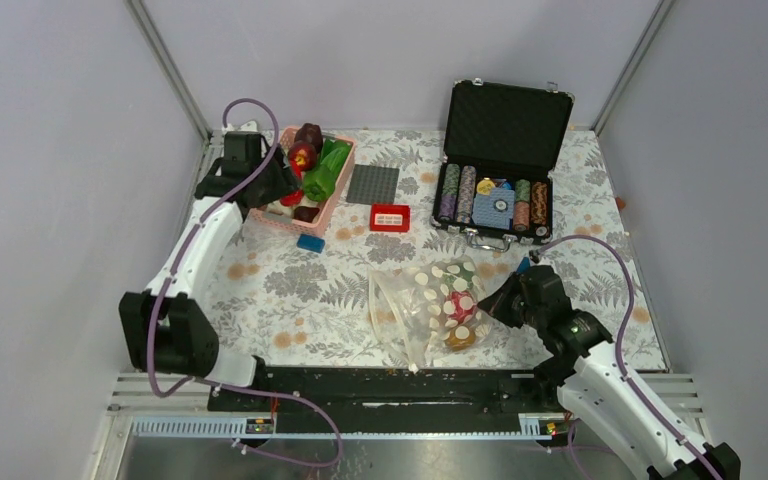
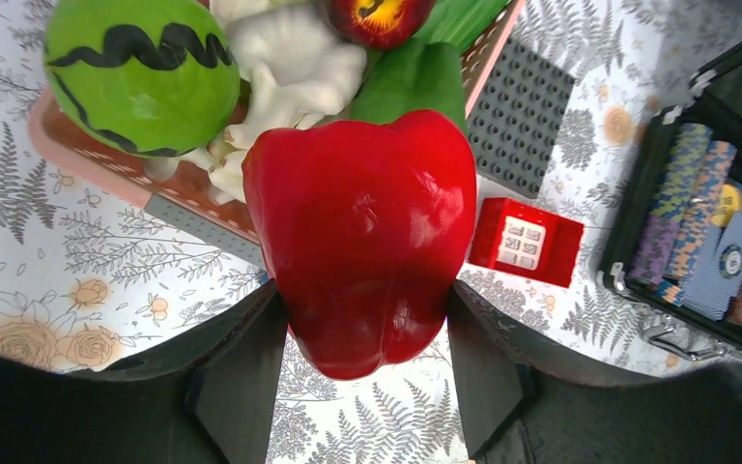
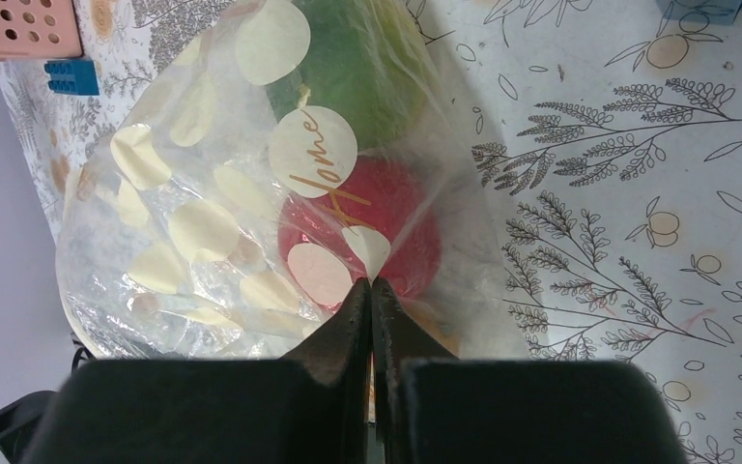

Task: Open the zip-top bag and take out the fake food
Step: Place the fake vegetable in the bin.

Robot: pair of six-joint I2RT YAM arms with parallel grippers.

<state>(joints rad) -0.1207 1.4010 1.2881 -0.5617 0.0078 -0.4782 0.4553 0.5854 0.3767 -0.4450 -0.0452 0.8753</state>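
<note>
Your left gripper (image 2: 362, 333) grasps the glossy red plastic bell pepper (image 2: 362, 232) above the pink slotted plastic basket (image 1: 343, 185) at far left, seemingly to drop it there, while your right gripper (image 3: 372, 290) stays out of that, clenched on the clear dotted zip-top bag (image 3: 184, 222) near right, likely anchoring it.

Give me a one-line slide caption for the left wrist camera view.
Left gripper holds a glossy red pepper at the edge of the pink basket of fake food.
</note>
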